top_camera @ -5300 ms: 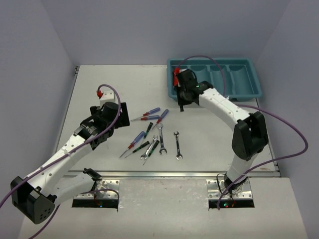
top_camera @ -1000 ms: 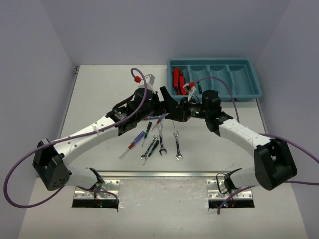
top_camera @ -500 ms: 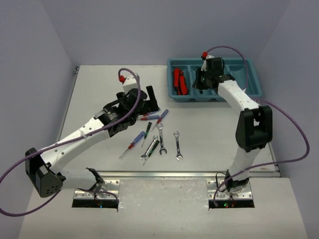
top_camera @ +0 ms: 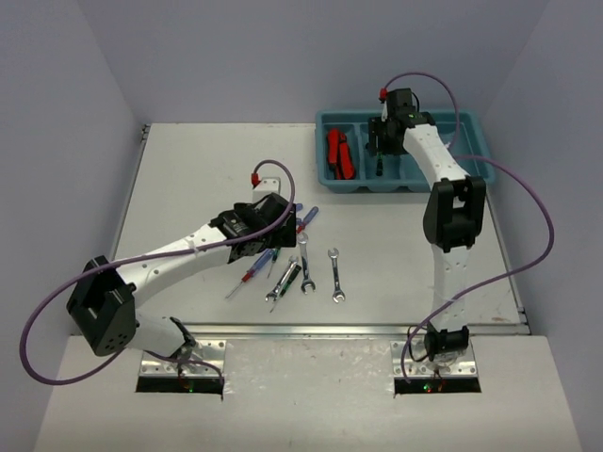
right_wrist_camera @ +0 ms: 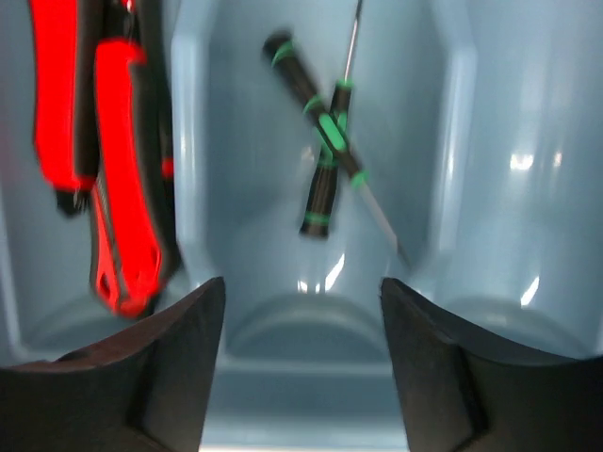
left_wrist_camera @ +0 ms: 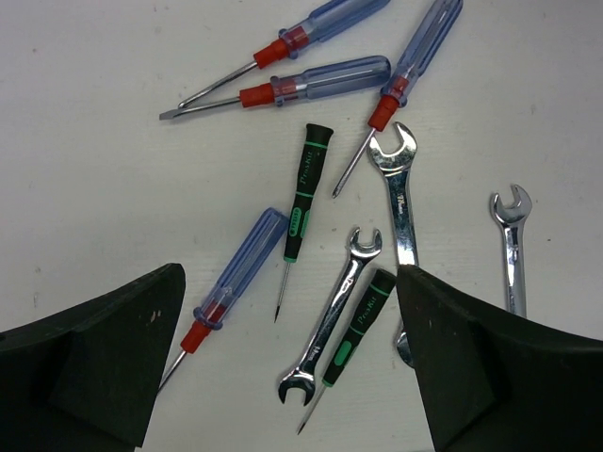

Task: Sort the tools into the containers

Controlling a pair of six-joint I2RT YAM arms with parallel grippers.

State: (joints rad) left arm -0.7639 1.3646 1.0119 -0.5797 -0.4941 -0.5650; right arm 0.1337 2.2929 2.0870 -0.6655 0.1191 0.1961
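Table (top_camera: 207,169): pale grey; it carries the tray at its far right corner.
Tray (top_camera: 485,160): teal-blue, with four oblong compartments side by side.
Right fingers (right_wrist_camera: 141,377): spread wide and holding nothing, above the near end of the tray's second compartment from the left.
Left fingers (left_wrist_camera: 94,358): spread wide and holding nothing, over the loose tools, well apart from the tray on its near-left side.
Folding knives (right_wrist_camera: 122,169): red and black, lying in the tray's leftmost compartment.
Boxed screwdrivers (right_wrist_camera: 320,132): two thin black-and-green ones, crossed in the tray's second compartment; the view is blurred.
Blue-handled screwdrivers (left_wrist_camera: 320,80): four on the table outside the tray.
Wrenches (left_wrist_camera: 400,202): three silver open-end ones on the table outside the tray, among the loose tools.
Loose thin screwdrivers (left_wrist_camera: 303,188): two black-and-green ones outside the tray, one just beside a wrench.
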